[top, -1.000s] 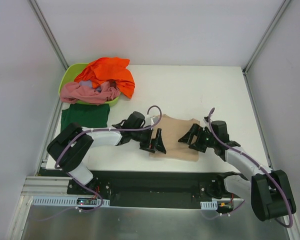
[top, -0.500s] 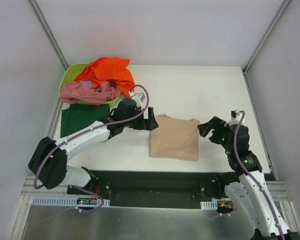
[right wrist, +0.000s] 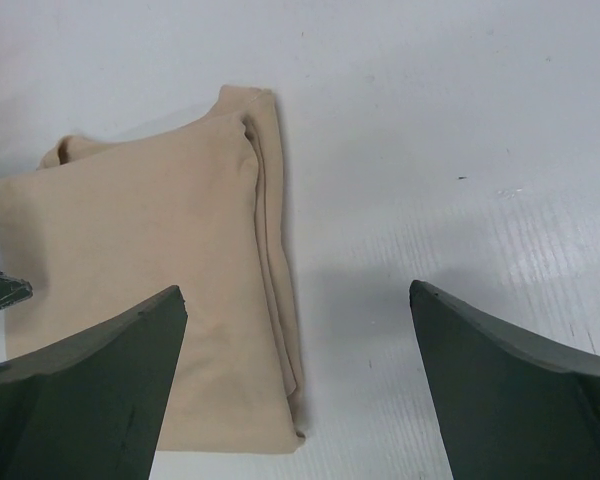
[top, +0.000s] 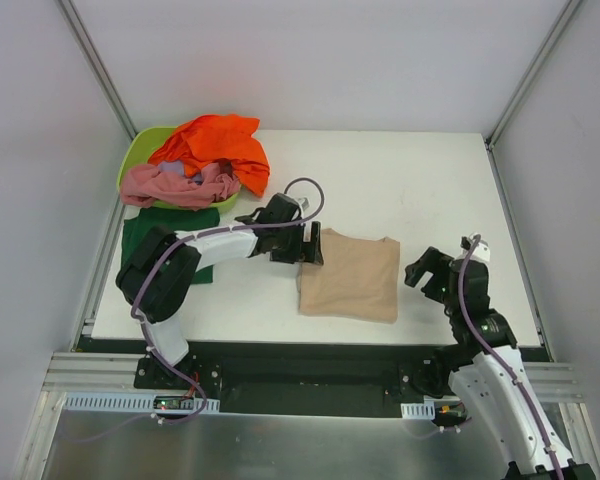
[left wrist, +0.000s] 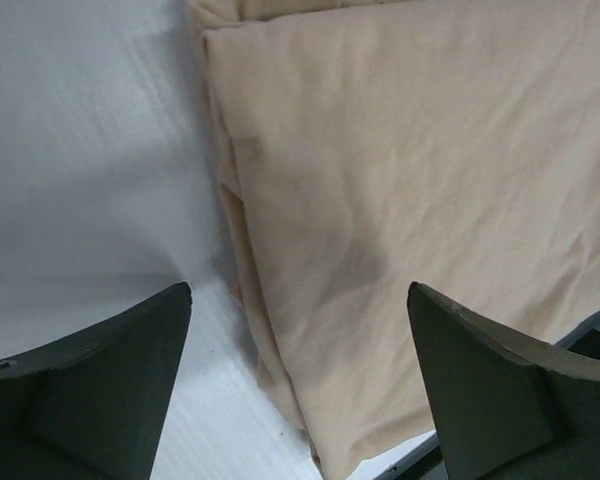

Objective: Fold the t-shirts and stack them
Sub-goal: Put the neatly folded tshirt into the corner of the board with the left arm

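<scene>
- Currently the left tool [top: 302, 247] hangs with its two fingers spread wide and nothing between them.
- Directly under that tool lies the folded beige shirt [top: 350, 278], flat on the white counter [top: 410, 175]. In the left wrist view, the shirt's layered folded edge runs down the gap between the fingers. Cloth fills the side under the right-hand finger and bare counter lies under the left-hand one.
- Whether the fingertips touch the cloth cannot be told; they look to be just above it.
- The right tool [top: 421, 268] is also spread apart and empty. It sits over bare counter just beside the beige shirt's opposite edge, apart from the cloth.
- From the right wrist view, the beige shirt lies ahead of that tool and to its left. Its stacked folded edge stops short of the middle of the gap. The left-hand finger covers the near corner of the shirt in that view.
- Behind the left tool, along its own arm, the dark green shirt [top: 165, 228] lies flat on the counter, partly crossed by the arm.
- Farther off on that same side, the pink shirt [top: 175, 185] and the orange shirt [top: 215, 145] sit crumpled in a heap over a lime-green tub [top: 138, 150]. The pink one droops over the tub's near rim and meets the far edge of the green shirt.
</scene>
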`<state>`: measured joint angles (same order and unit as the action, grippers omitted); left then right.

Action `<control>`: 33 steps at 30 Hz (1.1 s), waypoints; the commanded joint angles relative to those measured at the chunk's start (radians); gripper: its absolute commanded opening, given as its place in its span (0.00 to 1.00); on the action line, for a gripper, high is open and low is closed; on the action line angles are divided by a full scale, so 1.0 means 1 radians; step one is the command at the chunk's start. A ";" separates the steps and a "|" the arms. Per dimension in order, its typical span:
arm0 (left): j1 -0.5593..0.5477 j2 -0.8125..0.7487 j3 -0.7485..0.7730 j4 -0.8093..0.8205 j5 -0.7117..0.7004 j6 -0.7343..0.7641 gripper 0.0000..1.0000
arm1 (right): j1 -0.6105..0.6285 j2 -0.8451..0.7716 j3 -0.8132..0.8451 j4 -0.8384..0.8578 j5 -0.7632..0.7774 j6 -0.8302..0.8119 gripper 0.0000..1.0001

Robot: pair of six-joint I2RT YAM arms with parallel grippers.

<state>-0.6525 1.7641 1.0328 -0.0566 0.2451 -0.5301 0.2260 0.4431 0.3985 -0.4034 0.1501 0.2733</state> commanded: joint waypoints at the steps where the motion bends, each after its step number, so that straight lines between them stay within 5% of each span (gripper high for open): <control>1: -0.042 0.046 0.027 -0.028 0.016 0.009 0.86 | -0.004 0.054 0.002 0.025 0.003 -0.032 0.96; 8: -0.154 0.063 0.012 -0.139 -0.141 -0.019 0.80 | -0.004 0.075 0.005 0.020 0.008 -0.036 0.96; 12: -0.168 0.066 -0.016 -0.160 -0.199 -0.076 0.66 | -0.005 0.054 -0.003 0.014 0.016 -0.036 0.96; 22: -0.223 0.141 0.094 -0.301 -0.366 -0.110 0.63 | -0.004 0.023 -0.003 -0.005 0.049 -0.029 0.96; 27: -0.245 0.185 0.130 -0.342 -0.379 -0.113 0.41 | -0.005 -0.010 -0.009 -0.031 0.120 -0.003 0.96; 31: -0.251 0.219 0.156 -0.367 -0.441 -0.100 0.00 | -0.004 -0.020 -0.012 -0.031 0.128 -0.002 0.96; 33: -0.251 0.225 0.174 -0.394 -0.495 -0.061 0.00 | -0.004 -0.015 -0.010 -0.035 0.129 -0.002 0.96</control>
<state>-0.8940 1.8984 1.2201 -0.2863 -0.1017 -0.6445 0.2256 0.4335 0.3912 -0.4248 0.2428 0.2600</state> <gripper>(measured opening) 0.046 0.960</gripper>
